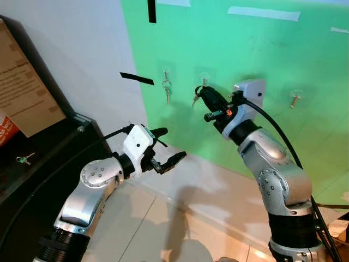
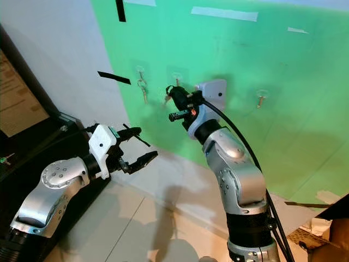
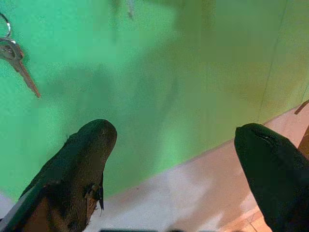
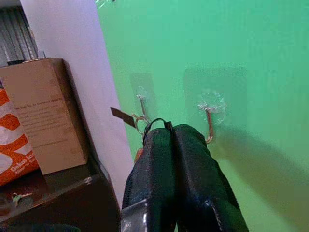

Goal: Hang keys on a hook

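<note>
Up by the green wall (image 1: 245, 43), the right gripper (image 1: 200, 94) has its fingers squeezed together on a set of keys (image 1: 194, 99), just beside the middle hook (image 1: 204, 78). Another key (image 1: 167, 90) hangs on the hook left of it. Lower down, away from the wall, the left gripper (image 1: 169, 146) has its fingers spread apart, holding nothing.

The wall (image 1: 245, 49) is bright green beside a white wall (image 1: 76, 49), with black tape (image 1: 137, 78) and pale tape strips (image 1: 263, 13). The hooks (image 4: 208, 121) are clear with coppery stems. The hung keys (image 1: 167, 90) are silver. The grippers' fingers (image 3: 79, 169) are black, the arms (image 1: 278, 180) silver. The box (image 4: 41, 113) is brown, the shelf (image 1: 49, 158) black.
</note>
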`<state>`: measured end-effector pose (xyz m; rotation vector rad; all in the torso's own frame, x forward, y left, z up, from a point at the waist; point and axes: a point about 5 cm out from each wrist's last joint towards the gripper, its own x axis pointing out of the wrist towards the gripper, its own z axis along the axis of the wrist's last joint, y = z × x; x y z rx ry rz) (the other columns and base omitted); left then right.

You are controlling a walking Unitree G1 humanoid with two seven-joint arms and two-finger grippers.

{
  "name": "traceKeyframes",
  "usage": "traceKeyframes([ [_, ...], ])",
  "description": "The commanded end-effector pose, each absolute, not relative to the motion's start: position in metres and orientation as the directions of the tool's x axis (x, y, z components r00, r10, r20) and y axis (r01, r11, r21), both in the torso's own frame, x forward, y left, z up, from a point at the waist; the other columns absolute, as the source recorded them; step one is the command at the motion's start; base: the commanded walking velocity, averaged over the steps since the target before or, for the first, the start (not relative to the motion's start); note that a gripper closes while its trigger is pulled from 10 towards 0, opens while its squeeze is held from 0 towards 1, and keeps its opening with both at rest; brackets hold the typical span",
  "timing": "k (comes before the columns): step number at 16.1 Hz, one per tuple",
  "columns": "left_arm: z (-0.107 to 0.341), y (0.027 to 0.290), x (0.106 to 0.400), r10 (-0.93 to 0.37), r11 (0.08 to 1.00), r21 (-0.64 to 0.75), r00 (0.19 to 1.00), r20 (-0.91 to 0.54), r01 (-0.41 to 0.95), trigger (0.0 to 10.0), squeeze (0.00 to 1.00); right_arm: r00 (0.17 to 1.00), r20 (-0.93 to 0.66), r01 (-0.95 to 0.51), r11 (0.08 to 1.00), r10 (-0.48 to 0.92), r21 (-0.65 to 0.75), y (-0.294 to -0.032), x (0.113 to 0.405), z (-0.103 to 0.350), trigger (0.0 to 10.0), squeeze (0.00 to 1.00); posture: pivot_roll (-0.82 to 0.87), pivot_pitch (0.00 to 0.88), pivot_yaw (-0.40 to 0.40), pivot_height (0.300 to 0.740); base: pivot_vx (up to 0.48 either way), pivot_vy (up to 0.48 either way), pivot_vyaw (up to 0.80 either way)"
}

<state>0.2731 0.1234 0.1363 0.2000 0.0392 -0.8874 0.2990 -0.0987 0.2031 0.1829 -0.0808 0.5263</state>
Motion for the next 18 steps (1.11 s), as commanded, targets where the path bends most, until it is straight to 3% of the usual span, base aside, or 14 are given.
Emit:
traceKeyframes([
  [1,0.14,0.13,0.276,-0.751,0.63,0.179,0.652,-0.108,0.755,10.0,0.0,0.841,0.131,-0.541,0.827,0.525,0.154,-0.091,0.299,0.206,10.0,0.0,-0.13,0.0,0.095,0.74,0.0,0.0,0.0],
  [13,0.148,0.126,0.276,-0.759,0.645,0.121,0.651,-0.014,0.755,10.0,0.0,0.871,0.129,-0.491,0.853,0.475,0.176,-0.092,0.316,0.205,10.0,0.0,-0.13,0.0,0.094,0.74,0.0,0.0,0.0],
  [18,0.15,0.125,0.275,-0.767,0.639,0.101,0.642,0.004,0.763,10.0,0.0,0.917,0.089,-0.4,0.895,0.39,0.197,-0.1,0.326,0.199,10.0,0.0,-0.12,0.0,0.096,0.74,0.0,0.0,0.0],
])
